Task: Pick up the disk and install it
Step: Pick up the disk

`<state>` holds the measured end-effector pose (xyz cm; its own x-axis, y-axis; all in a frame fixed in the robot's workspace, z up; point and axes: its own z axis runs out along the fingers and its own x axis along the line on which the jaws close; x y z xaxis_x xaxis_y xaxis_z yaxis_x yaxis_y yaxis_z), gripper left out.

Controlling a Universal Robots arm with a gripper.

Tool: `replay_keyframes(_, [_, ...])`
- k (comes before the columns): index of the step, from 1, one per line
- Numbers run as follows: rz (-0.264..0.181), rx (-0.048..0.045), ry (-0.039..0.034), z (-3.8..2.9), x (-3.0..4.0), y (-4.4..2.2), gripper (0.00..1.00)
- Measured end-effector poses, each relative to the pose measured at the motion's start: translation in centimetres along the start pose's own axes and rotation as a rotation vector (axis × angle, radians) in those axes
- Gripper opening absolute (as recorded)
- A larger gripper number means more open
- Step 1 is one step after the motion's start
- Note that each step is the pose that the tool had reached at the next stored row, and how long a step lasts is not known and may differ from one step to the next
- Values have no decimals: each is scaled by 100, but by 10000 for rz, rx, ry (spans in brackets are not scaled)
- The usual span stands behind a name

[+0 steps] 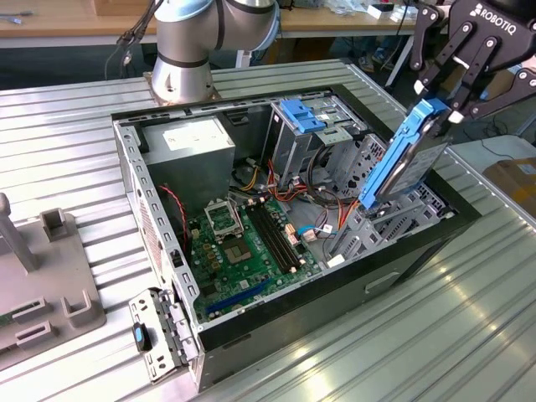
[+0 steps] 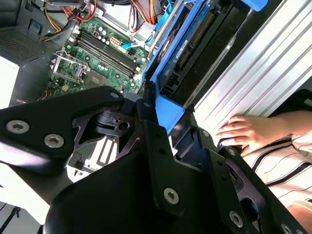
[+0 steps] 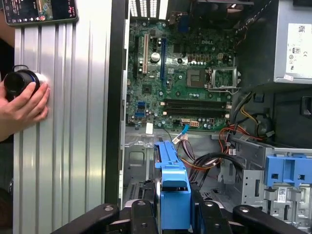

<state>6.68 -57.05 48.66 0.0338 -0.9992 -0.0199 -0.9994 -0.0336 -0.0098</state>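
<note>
Exterior view: my claw (image 1: pixel 440 113) high at exterior view's right, clamped on upper end of disk (image 1: pixel 402 163); disk tilted, lower end near open computer case (image 1: pixel 276 322), contact unclear; motherboard (image 1: pixel 243 243) toward exterior view's left

Second wrist view: fingers (image 2: pixel 151 105) pinch disk's blue rail; person's hand (image 2: pixel 246 134) rests on ribbed table (image 2: pixel 253 73)

First wrist view: disk (image 3: pixel 170 180) clamped in claw, case interior beyond
</note>
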Motion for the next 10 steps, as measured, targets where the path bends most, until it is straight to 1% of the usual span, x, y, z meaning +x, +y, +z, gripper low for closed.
replay_keyframes(2, [-1,-1,3,14,1,-66,37])
replay_keyframes(3, [0,-1,3,21,2,-77,37])
replay_keyframes(4, [2,-1,1,40,3,-77,37])
replay_keyframes(6, [27,0,2,57,6,-77,37])
replay_keyframes(10, [43,0,4,58,6,-78,37])
